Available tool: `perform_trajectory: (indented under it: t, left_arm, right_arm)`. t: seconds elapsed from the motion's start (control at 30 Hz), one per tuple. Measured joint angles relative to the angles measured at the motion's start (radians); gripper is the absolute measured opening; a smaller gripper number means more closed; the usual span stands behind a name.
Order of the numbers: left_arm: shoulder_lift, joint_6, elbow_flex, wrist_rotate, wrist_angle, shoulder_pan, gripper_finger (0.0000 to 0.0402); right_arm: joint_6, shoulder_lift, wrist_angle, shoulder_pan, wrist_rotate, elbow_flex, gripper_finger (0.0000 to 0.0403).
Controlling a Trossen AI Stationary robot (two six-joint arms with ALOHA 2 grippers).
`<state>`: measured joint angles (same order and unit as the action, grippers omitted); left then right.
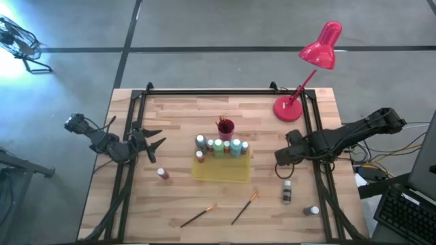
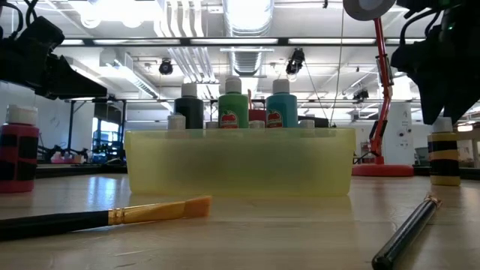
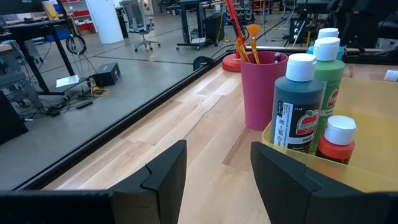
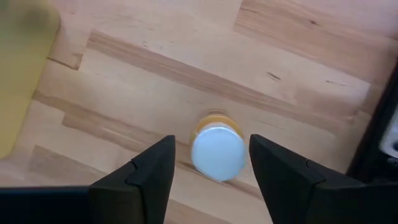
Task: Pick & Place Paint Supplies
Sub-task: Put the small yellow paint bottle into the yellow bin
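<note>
- Left gripper (image 1: 155, 139) hovering over the table's left side, fingers spread apart, empty, pointed toward the yellow tray (image 1: 219, 173).
- Red-labelled bottle (image 1: 163, 173) standing alone left of the tray.
- Row of bottles (image 1: 219, 145) standing in the tray's far side; magenta cup (image 1: 225, 127) with brushes just behind.
- Two brushes (image 1: 198, 216) lying on the wood near the front edge.
- Right gripper (image 4: 211, 163) poised over a white-capped yellow bottle (image 4: 217, 151), fingers parted either side of it, not gripping.
- Two more bottles (image 1: 287, 191) near the right front.

Bright ceiling lights (image 2: 247, 15) glare in the low view. A bluish glare washes the high view's far-left floor (image 1: 20, 75). Tabletop (image 1: 184, 116) evenly lit, shadows soft.
</note>
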<state>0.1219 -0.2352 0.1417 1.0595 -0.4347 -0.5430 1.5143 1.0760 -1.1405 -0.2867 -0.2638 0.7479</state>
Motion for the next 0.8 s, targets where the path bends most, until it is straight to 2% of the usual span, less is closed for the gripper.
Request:
perform_trajectory:
  t: [0.17, 0.43, 0.63, 0.8]
  left_arm:
    - [0.000, 0.000, 0.000, 0.000, 0.000, 0.000, 0.0184]
    - [0.000, 0.000, 0.000, 0.000, 0.000, 0.000, 0.0184]
    - [0.000, 0.000, 0.000, 0.000, 0.000, 0.000, 0.0184]
    - [0.000, 0.000, 0.000, 0.000, 0.000, 0.000, 0.0184]
  right_arm:
    - [-0.012, 0.000, 0.062, 0.000, 0.000, -0.030, 0.0198]
    - [-0.007, 0.001, 0.063, 0.000, 0.002, -0.049, 0.0192]
    - [-0.008, 0.001, 0.049, 0.000, -0.005, -0.049, 0.0160]
    - [-0.012, 0.000, 0.045, 0.000, -0.004, -0.048, 0.0112]
